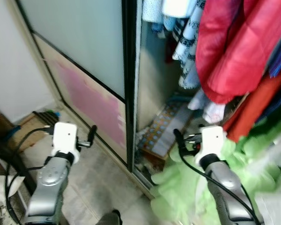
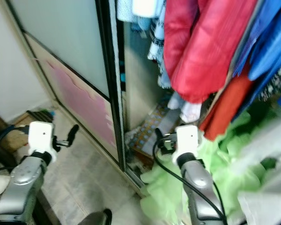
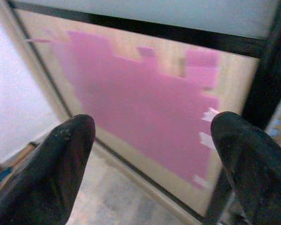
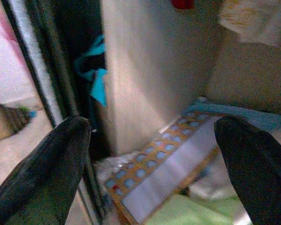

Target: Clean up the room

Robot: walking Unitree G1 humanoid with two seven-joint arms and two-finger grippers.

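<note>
I stand before a wardrobe whose sliding door has a frosted top pane and a pink lower panel. My left gripper is open and empty, held in front of that pink panel, close to the black door frame. My right gripper is open and empty too, reaching into the open side of the wardrobe. Below and around the right arm lies a heap of light green fabric. A flat patterned board with blue squares lies on the wardrobe floor ahead of the right gripper.
Red jackets, blue and patterned clothes hang in the wardrobe above the right gripper. A cardboard box sits on the floor by the wall at the left. Black cables loop beside my left arm. Pale tiled floor lies before the door.
</note>
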